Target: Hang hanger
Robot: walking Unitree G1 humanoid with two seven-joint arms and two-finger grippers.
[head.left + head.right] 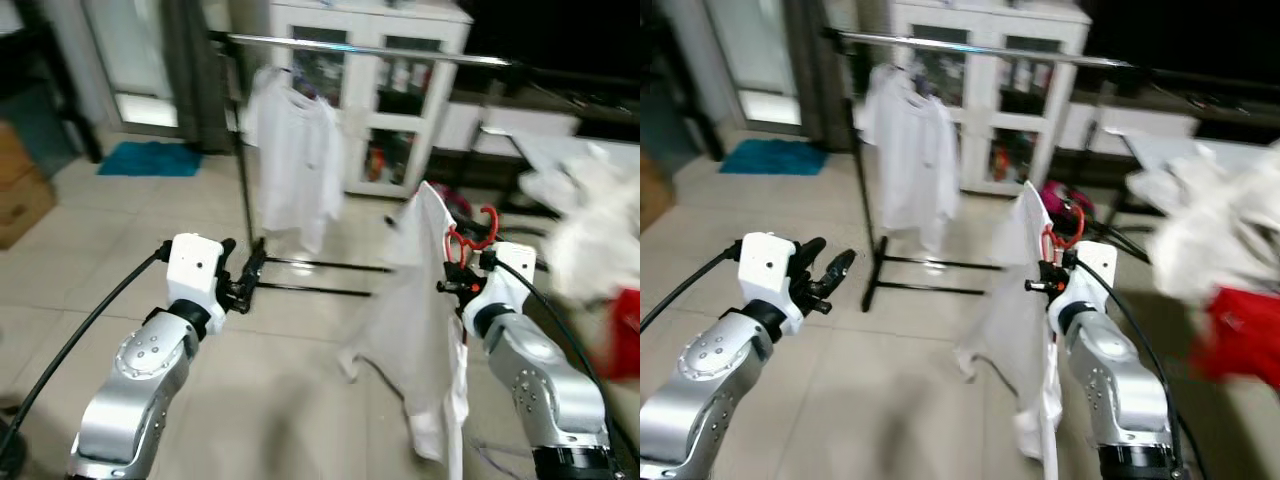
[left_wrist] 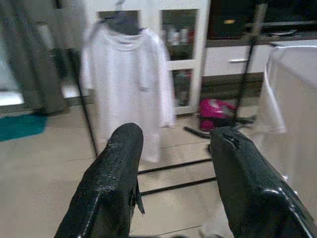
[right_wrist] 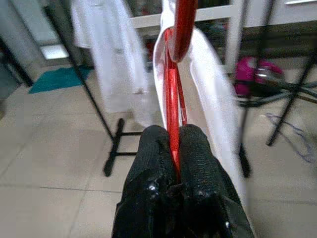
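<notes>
A red hanger (image 1: 470, 238) carries a white shirt (image 1: 420, 330) that droops toward the floor. My right gripper (image 3: 173, 148) is shut on the red hanger (image 3: 174, 84), its fingers (image 3: 195, 148) pinching the thin red frame. Ahead stands a clothes rack with a silver rail (image 1: 370, 47); another white shirt (image 1: 295, 160) hangs from it on a dark hanger (image 2: 121, 22). My left gripper (image 1: 248, 275) is held out in front of the rack base, open and holding nothing, its fingers (image 2: 119, 173) spread wide.
A white glass-door cabinet (image 1: 395, 100) stands behind the rack. A table with heaped white laundry (image 1: 590, 210) and something red (image 1: 620, 335) is at the right. A blue mat (image 1: 150, 158) and cardboard boxes (image 1: 20, 195) lie at the left on the tiled floor.
</notes>
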